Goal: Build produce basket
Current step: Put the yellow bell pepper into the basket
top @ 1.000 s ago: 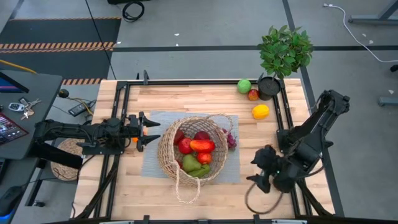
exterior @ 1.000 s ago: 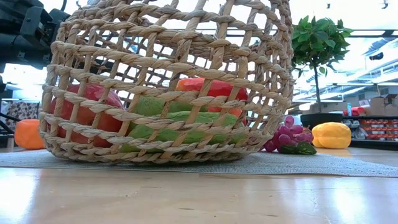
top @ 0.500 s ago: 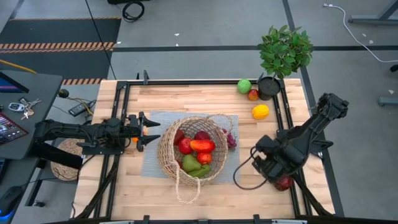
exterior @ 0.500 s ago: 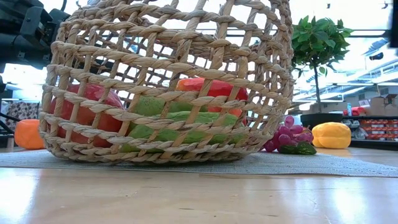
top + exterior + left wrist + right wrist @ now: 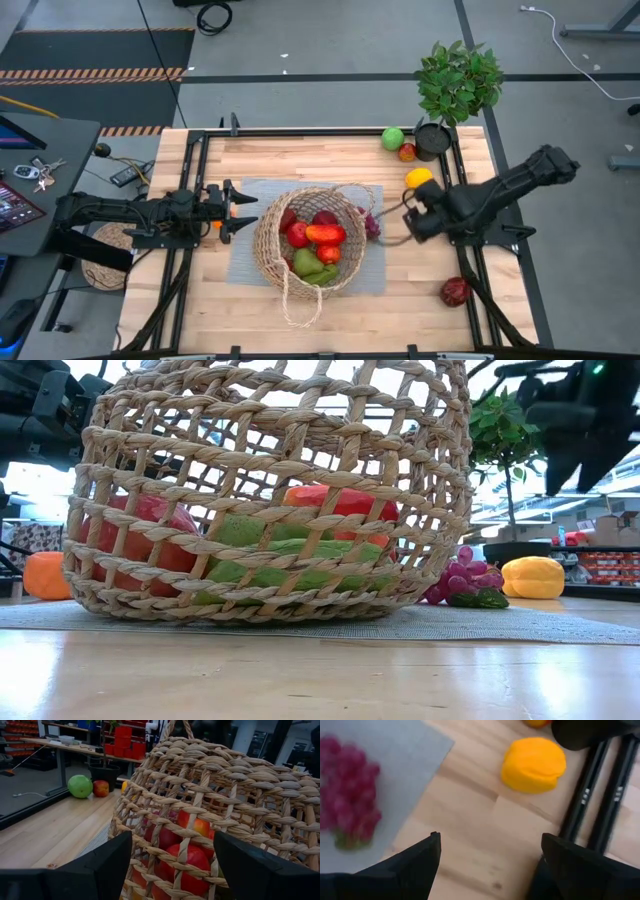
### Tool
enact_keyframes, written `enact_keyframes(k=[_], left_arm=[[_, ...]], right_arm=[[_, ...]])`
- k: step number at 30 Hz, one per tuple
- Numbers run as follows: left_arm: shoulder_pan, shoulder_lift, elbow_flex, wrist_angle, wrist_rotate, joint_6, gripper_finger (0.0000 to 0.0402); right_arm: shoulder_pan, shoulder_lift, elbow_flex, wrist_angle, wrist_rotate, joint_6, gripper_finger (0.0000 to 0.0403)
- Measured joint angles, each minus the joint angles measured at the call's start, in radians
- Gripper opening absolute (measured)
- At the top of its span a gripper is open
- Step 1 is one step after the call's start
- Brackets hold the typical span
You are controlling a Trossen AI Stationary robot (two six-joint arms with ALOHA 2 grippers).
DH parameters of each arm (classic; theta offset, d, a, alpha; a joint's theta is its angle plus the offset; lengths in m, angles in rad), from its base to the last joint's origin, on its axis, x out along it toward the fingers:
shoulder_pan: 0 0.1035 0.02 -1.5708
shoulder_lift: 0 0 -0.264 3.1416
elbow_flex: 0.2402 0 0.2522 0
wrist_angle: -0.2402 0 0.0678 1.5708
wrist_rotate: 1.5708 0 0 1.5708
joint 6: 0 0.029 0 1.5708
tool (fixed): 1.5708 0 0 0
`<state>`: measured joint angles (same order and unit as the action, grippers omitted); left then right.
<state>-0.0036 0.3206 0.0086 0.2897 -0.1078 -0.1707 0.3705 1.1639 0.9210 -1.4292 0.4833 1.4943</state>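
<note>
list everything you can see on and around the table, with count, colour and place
basket: 1, light tan wicker, table centre on the mat
produce in basket: several, red, green, orange
grey mat: 1, under the basket
grapes: 1 bunch, purple, on the mat beside the basket
yellow pepper: 1, wood, near the right gripper
green apple: 1, far edge by the pot
small red fruit: 1, beside the green apple
dark red fruit: 1, near right edge
orange piece: 1, left of the basket
potted plant: 1, green, black pot, far right corner
left gripper: open, left of the basket
right gripper: open, above the wood between grapes and pepper
</note>
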Motion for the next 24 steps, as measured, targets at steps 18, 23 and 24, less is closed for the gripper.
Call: enact_keyframes(k=[18, 23, 24], left_arm=[[0.000, 0.000, 0.000, 0.000, 0.000, 0.000, 0.0286], [0.000, 0.000, 0.000, 0.000, 0.000, 0.000, 0.0286], [0.000, 0.000, 0.000, 0.000, 0.000, 0.000, 0.0286]], right_arm=[[-0.566, -0.175, -0.258, 0.402, 0.045, -0.505, 0.0361], [-0.667, -0.132, -0.258, 0.531, 0.043, -0.662, 0.0395], [-0.688, -0.122, -0.258, 0.545, 0.040, -0.683, 0.0397]])
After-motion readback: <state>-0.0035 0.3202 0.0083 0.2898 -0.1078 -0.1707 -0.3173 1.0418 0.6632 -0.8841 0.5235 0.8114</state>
